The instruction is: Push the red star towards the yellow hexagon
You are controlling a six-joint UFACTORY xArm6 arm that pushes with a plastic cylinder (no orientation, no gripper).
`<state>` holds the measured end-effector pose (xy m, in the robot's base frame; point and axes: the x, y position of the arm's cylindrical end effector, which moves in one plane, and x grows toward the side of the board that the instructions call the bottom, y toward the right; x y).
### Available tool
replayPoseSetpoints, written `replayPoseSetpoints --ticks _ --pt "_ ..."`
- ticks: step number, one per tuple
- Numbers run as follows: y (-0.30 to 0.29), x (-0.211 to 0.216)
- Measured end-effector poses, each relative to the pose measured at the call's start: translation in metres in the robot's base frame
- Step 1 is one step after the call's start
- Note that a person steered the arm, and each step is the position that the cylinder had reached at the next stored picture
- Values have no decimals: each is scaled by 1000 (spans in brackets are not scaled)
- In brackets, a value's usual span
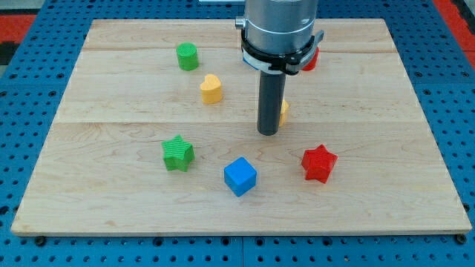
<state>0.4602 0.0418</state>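
Note:
The red star (319, 163) lies on the wooden board at the lower right of centre. A yellow block (284, 111), mostly hidden behind the rod, sits just above and left of it; its shape cannot be made out. My tip (267, 133) rests on the board at the centre, touching or just beside that yellow block, and up and to the left of the red star, with a gap between them.
A yellow heart (211, 88) and a green cylinder (188, 56) lie at the upper left. A green star (178, 153) and a blue cube (240, 176) lie at the lower left of centre. A red block (309, 59) is partly hidden behind the arm at the top.

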Motion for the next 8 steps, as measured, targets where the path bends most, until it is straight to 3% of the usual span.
replayPoseSetpoints --ticks 2,6,8 --pt "0 -6" --pt "15 98" --pt "104 104"
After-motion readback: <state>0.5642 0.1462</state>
